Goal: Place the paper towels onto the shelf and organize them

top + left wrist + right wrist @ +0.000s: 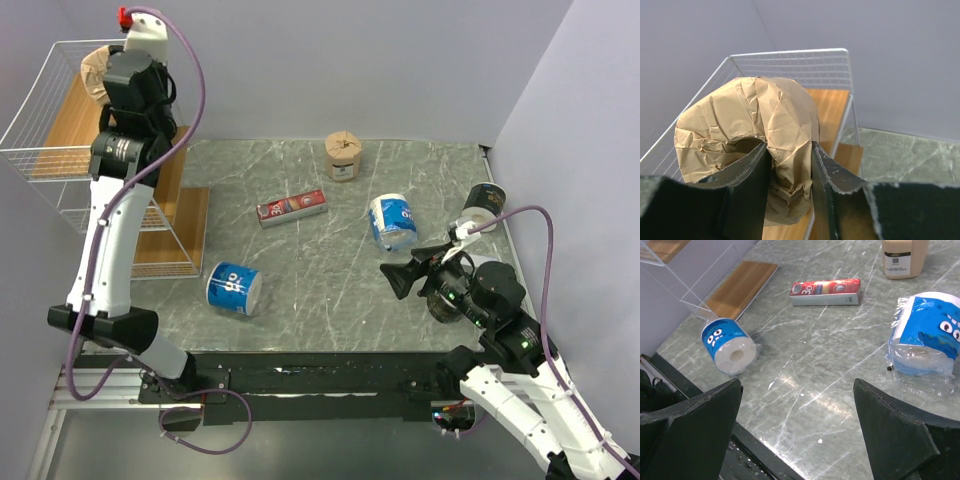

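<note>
Kraft roll (740,120), core toward left pincer (789,152)

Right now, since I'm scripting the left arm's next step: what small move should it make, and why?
Probably finish releasing the brown roll onto the shelf's top board. The left gripper is opening on the roll over the wire frame, with bare wood showing beyond it, so the roll seems not yet fully let go.

Wide-spread right pincer (797,385) over table (840,340), left blue roll (730,346) and right blue roll (927,335) ahead, red box (826,292) beyond
</note>
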You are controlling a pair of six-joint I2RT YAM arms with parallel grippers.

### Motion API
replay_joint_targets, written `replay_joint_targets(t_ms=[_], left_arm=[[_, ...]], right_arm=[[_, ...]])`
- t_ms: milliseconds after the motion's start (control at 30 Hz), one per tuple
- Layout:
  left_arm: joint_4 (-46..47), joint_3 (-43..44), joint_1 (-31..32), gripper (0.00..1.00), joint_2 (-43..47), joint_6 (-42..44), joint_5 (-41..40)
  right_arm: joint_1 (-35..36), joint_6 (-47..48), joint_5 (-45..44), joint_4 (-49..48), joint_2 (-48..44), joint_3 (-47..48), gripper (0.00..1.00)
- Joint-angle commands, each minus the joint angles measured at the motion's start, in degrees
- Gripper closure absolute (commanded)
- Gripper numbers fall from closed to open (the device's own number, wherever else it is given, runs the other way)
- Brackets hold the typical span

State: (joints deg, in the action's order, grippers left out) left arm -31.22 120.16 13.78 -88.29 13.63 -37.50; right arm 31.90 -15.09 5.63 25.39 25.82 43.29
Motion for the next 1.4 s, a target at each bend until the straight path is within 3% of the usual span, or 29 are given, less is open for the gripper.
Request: replay_joint_targets(t_ms=[0, 167, 300, 633, 867, 1067, 1133, 1233, 1367], left_arm=[[4.86, 5.78, -4.46, 0.60, -1.53, -2.11, 4.35], [3.97, 11.93, -7.36, 0.54, -5.66, -1.50, 5.50], [4.85, 12.20, -8.86, 0.46, -6.80, -1.15, 6.99], [2.93, 14.49, -9.74, 0.38, -7.87, -4.47, 12.00], [0.20, 4.66, -7.72, 0.25, -0.40, -13.10, 22.72], [-5.95, -1.41, -1.93, 0.16, 3.82, -15.56, 26.07], [-7.09, -5.45, 3.60, 0.12, 6.02, -14.25, 23.01], [-6.66, -12.56, 10.99, 0.05, 9.88, -14.24, 20.71], [-2.11, -22.84, 16.45, 0.03, 16.37, -16.26, 25.35]], right_arm=[[0.27, 0.33, 0.08, -0.86, 0.63, 2.15, 0.00], [0.27, 0.41, 0.79, -0.43, 1.77, 3.64, 0.00], [0.27, 0.33, 0.70, -0.69, 2.21, 4.00, 0.00], [0.18, -0.82, 1.40, -1.30, 3.36, 4.17, 0.00], [0.18, -1.96, 2.11, -2.45, 5.64, 3.82, 0.01], [0.18, -2.84, 0.53, -5.43, 7.74, 2.68, 0.01], [0.27, -3.71, -0.88, -7.79, 9.15, 2.85, 0.00], [0.18, -4.59, -5.18, -11.04, 13.71, 4.34, 0.01], [-0.26, -3.63, -14.48, -12.55, 25.64, 10.66, 0.01]])
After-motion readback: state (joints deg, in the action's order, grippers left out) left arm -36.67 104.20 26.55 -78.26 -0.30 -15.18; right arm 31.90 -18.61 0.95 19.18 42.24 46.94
